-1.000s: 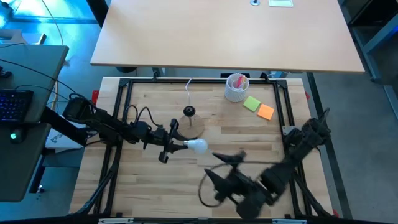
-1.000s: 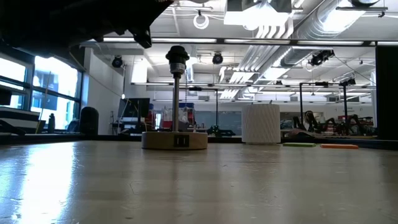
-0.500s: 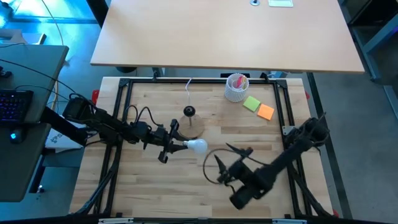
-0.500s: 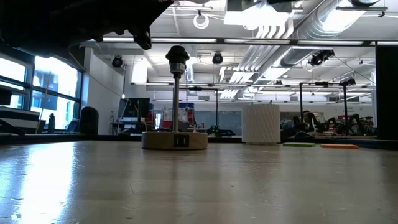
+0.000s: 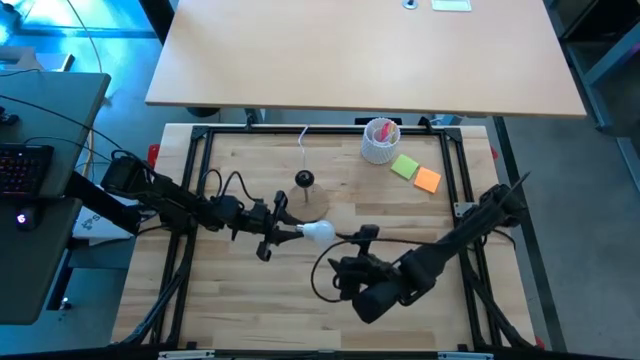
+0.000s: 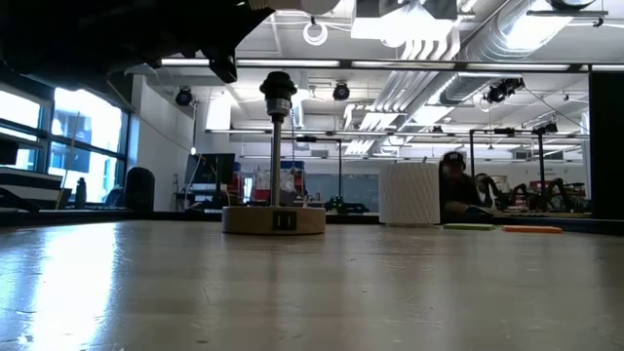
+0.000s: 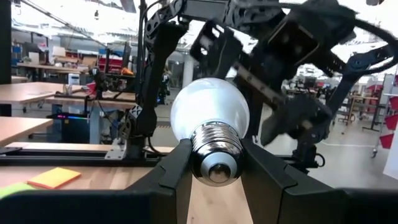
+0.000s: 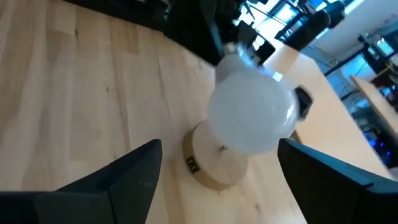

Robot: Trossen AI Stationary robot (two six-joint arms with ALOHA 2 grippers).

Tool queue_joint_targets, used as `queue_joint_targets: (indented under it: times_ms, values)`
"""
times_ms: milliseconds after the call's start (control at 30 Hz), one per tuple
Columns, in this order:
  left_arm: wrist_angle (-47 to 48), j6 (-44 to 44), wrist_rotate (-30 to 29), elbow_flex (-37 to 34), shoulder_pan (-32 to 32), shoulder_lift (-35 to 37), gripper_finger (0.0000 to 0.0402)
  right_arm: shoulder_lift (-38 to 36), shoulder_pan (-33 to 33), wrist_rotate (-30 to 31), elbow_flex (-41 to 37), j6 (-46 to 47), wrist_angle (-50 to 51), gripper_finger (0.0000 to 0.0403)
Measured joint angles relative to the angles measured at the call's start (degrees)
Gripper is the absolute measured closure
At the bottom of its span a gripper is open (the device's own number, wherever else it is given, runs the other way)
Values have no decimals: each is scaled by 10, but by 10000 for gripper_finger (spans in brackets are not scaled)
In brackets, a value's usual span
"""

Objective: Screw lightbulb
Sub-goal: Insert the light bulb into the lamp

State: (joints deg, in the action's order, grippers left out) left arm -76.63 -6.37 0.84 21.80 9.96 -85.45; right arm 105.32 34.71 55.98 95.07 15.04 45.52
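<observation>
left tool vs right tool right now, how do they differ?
Grip: the left tool is closed on the lightbulb's screw base, while the right tool stands open and holds nothing.
Contact: the left tool's fingers press the base from both sides; the right tool's fingers stand wide of the globe, not touching it.
Side: the left tool is at the bulb's base end, the right tool at its round end.
Shared: both are dark, two-fingered and raised above the table.

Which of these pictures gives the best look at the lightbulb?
The left wrist view: the lightbulb fills the middle, its screw base clamped in the left gripper. The right wrist view shows only the blurred white globe between the open right gripper's fingers. The high view shows it small, between both grippers. In the low view I cannot pick it out.
</observation>
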Motion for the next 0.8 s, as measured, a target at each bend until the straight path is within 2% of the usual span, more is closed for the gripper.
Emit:
queue_joint_targets:
  times_ms: [167,300,533,667,800]
  values:
    - [-1,-9,1,0,-7,0,298,0,-1,-22,73,-39,100,84]
    - [-5,-33,5,0,-15,0,298,0,-11,-29,140,-20,178,84]
    - [-6,-35,18,0,-29,0,298,-1,-28,-113,165,-56,165,84]
    - [-8,-36,23,0,-29,0,298,-1,-28,-144,163,-124,166,84]
    - [-8,-40,31,0,-29,0,298,0,-16,-111,161,-96,177,84]
